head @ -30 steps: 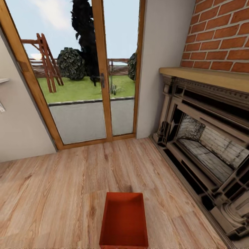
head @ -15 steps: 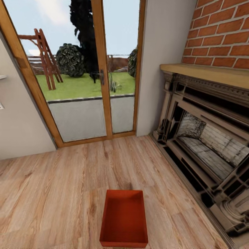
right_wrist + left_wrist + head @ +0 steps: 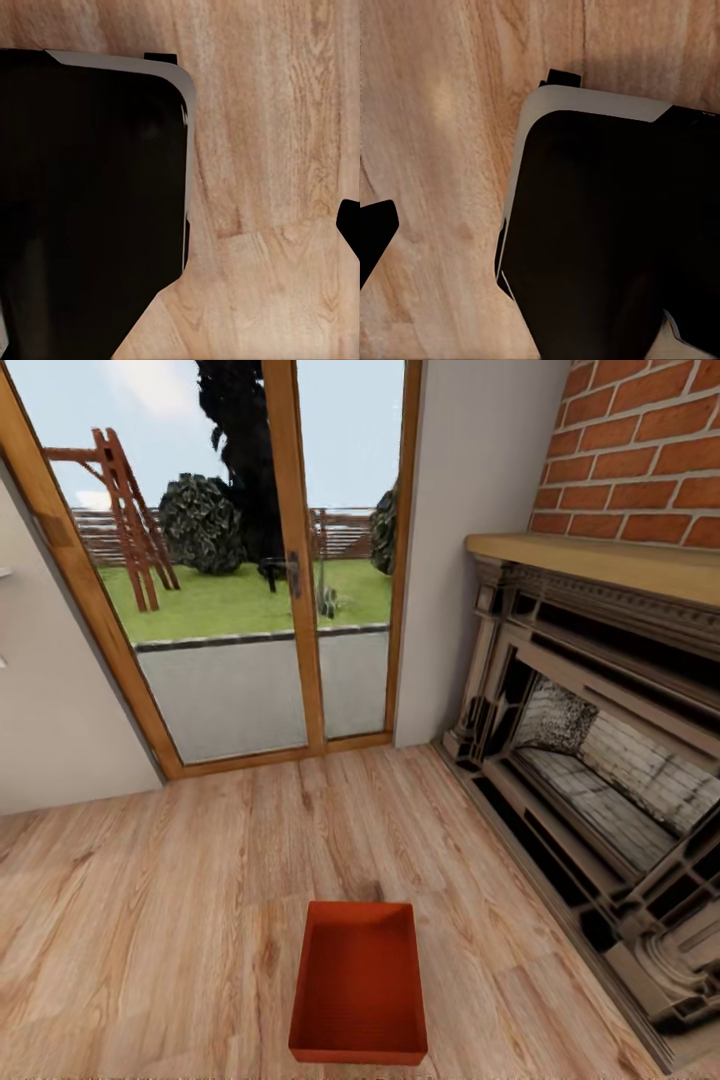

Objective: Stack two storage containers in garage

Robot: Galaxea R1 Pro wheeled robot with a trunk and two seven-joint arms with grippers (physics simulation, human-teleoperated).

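Resting on the wood-plank floor (image 3: 150,920) straight ahead, the storage container (image 3: 359,985) is pointing its long axis away from the robot, centred between both arms; jaw state cannot be determined.

No readable text, label, brand, number or sign anywhere, plain red-orange storage container (image 3: 358,982) unmarked, wood-plank floor (image 3: 150,920) unmarked, brick wall (image 3: 640,450) and fireplace (image 3: 600,760) without lettering, glass door (image 3: 250,560) bare of signs
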